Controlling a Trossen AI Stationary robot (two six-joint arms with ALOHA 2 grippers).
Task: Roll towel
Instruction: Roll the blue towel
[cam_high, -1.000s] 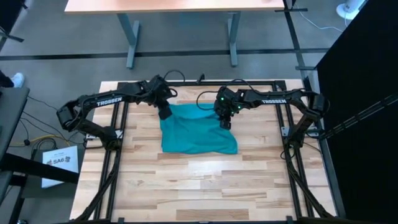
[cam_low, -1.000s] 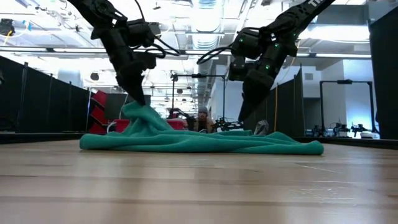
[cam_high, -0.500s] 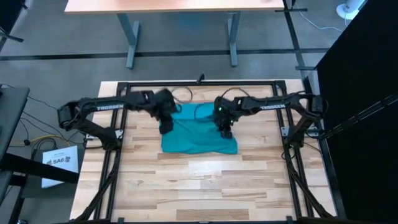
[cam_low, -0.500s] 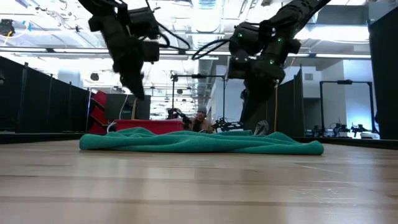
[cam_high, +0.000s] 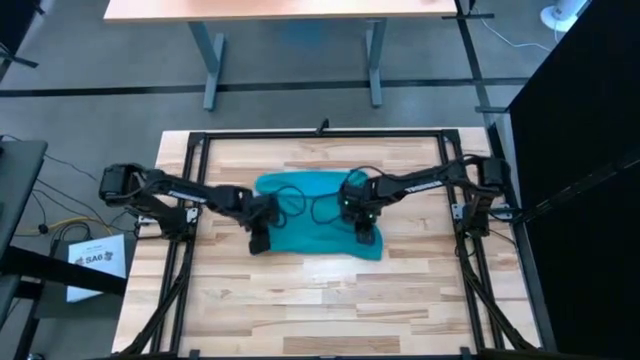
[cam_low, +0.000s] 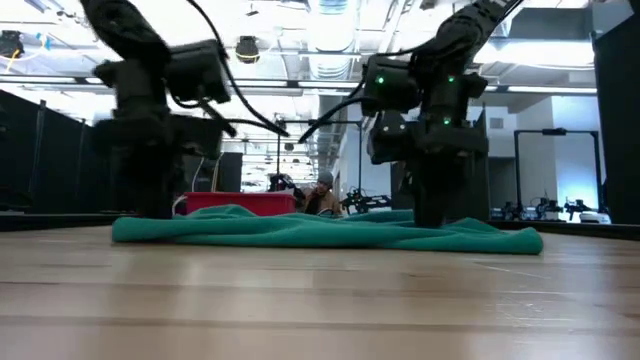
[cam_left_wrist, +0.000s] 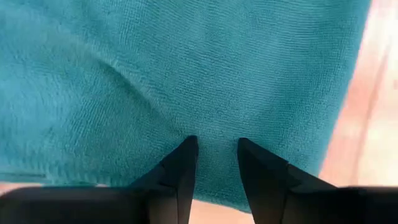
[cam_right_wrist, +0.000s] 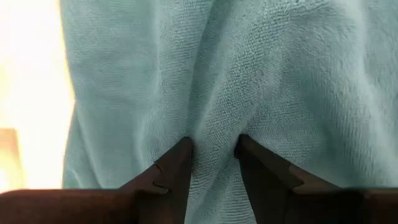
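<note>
From above, the towel (cam_high: 312, 212) lies spread, a little rumpled, in the middle of the wooden table (cam_high: 300, 300). The left gripper (cam_high: 258, 240) sits at its near left corner and the right gripper (cam_high: 369, 238) at its near right corner, likely so both can drag the towel, still flat, toward the near side of the table.

At table height, the towel (cam_low: 320, 232) lies low and nearly flat, not yet rolled, and both arms reach down to it.

In the left wrist view, the left gripper (cam_left_wrist: 217, 155) has its fingers a little apart, tips pressed onto the cloth (cam_left_wrist: 155, 74) near its edge, not clamped on a fold.

In the right wrist view, the right gripper (cam_right_wrist: 213, 152) is likewise slightly apart, a ridge of towel (cam_right_wrist: 249, 68) rising between the tips, probably ready to be pinched.
</note>
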